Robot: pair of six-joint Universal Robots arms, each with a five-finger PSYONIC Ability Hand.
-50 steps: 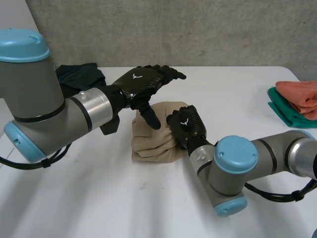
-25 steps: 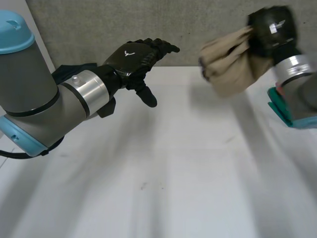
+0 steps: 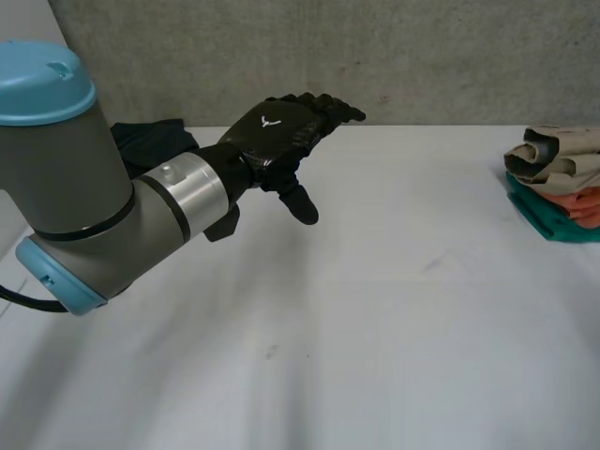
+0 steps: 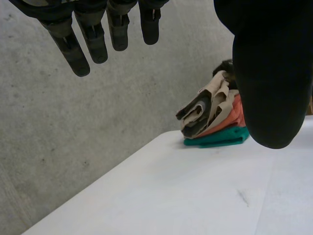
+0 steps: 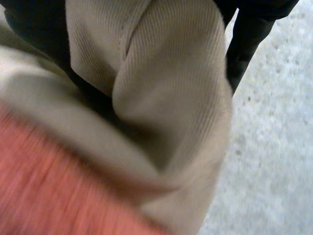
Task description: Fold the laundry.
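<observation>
Left hand: I see my left hand [image 3: 277, 131] up in the air over the far left part of the table [image 3: 375, 309]. Its fingers [image 4: 73, 54] are straight and spread loose, and it holds nothing. The thumb [image 4: 271, 73] hangs down.
Left arm: It comes in from the near left, big and grey with a blue cap.
Tan cloth: The bunched tan cloth [image 3: 553, 155] sits at the far right edge of the table, on top of the pile.
Pile: Under the tan cloth lies an orange cloth [image 3: 577, 200], and under that a teal cloth [image 3: 553, 220]. They lie flat on each other.
Right hand: In its own wrist view the right hand [image 5: 34, 29] is right on the tan cloth. Black fingers [image 5: 247, 34] wrap both sides of the bunch, so it grips the tan cloth.
Dark cloth: A dark cloth [image 3: 150, 141] lies at the far left, behind my left arm.
Wall: A grey wall [image 3: 375, 56] stands past the far edge of the table.
</observation>
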